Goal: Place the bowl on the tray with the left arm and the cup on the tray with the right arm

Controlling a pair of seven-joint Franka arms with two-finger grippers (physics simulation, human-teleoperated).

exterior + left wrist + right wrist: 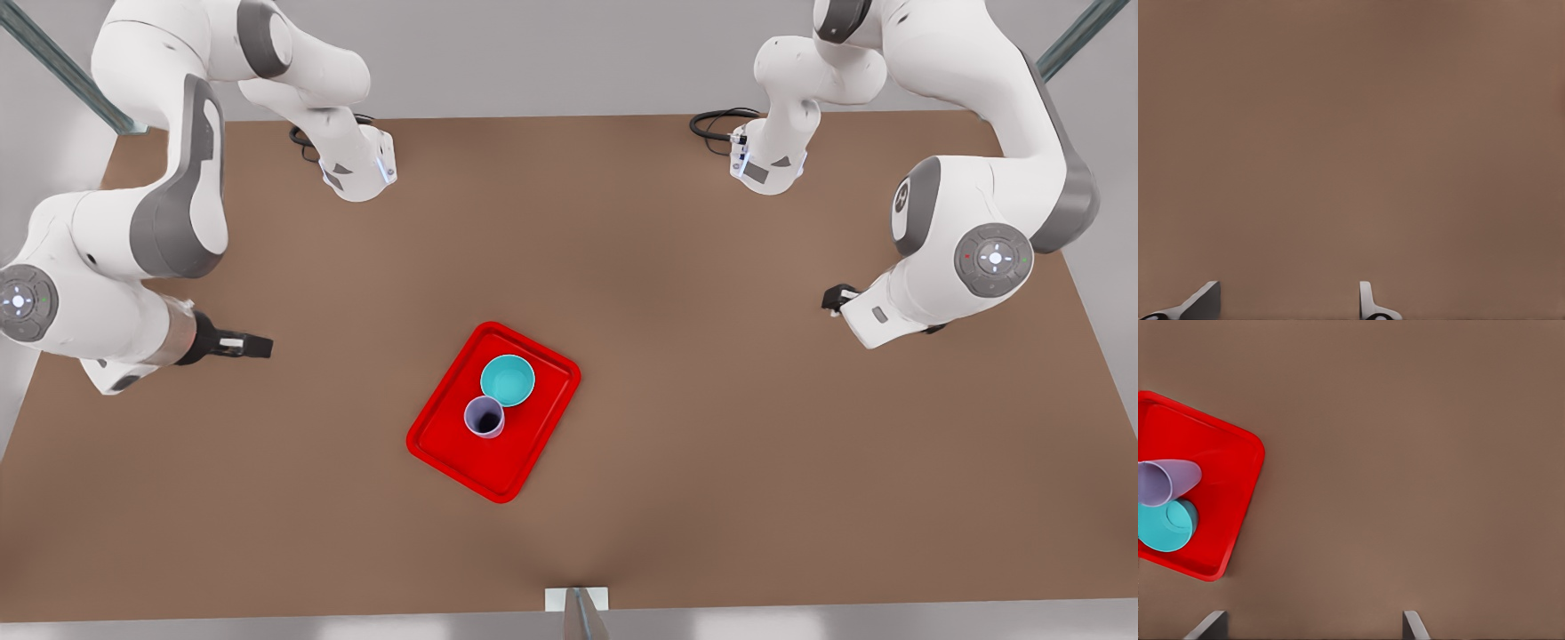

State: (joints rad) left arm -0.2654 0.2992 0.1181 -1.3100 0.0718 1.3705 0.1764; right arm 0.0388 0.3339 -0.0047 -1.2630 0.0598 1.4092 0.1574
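Note:
The red tray [524,462] lies near the middle of the brown table. On it stand the teal bowl [508,380] and, right beside it, the upright lavender cup [484,416]; their rims look to be touching. My right gripper [260,347] hovers at the front view's left, away from the tray, open and holding nothing. The right wrist view shows the tray [1231,487], cup [1168,482] and bowl [1165,525] off to one side of that gripper [1313,628]. At the front view's right, my left gripper [832,300] is also open and holding nothing, over bare table [1285,305].
Both arm bases [360,169] [769,160] stand at the table's far edge with black cables beside them. A small white bracket [576,600] sits at the near edge. Metal frame struts cross the upper corners.

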